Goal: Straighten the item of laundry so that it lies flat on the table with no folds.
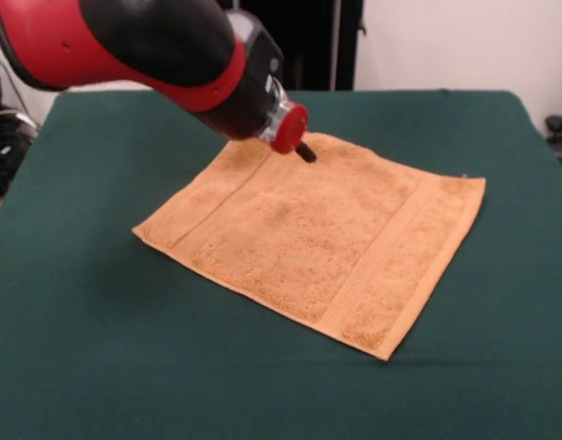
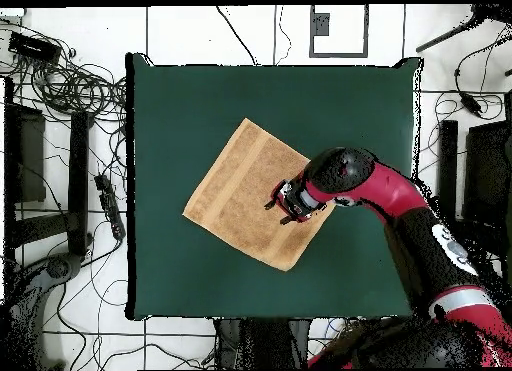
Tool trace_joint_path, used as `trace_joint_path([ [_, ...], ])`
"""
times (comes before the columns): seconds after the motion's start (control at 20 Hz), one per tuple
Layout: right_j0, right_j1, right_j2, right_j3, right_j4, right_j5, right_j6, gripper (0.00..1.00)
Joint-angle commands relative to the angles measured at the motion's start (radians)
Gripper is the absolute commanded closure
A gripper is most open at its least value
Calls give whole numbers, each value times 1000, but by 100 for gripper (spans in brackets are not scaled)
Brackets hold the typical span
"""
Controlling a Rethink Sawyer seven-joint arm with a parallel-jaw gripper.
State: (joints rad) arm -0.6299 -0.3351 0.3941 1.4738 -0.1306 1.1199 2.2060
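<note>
You see the towel spread flat on the bench, the gripper above its inner part, its jaws open.

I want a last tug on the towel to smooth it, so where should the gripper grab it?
Judging by its flat pose, take the towel at a corner, best the far one, coming from above: only the edges offer a liftable lip on the table.
</note>
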Motion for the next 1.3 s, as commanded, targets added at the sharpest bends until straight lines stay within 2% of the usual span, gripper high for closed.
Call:
trace_joint_path([
  [0.05, 74, 117, -28, 100, -46, -177, 48, 0],
  [0.25, 86, 133, -45, 117, -50, -223, 43, 0],
  [0.4, 94, 186, -70, 94, -60, -250, 29, 0],
  [0.45, 95, 167, -68, 108, -58, -241, 23, 0],
  [0.65, 86, 186, -71, 100, -78, -218, -26, 0],
  [0.95, 61, 73, -45, 199, -60, -170, -41, 0],
  [1.3, 36, -42, -24, 247, -20, -93, -42, 0],
])
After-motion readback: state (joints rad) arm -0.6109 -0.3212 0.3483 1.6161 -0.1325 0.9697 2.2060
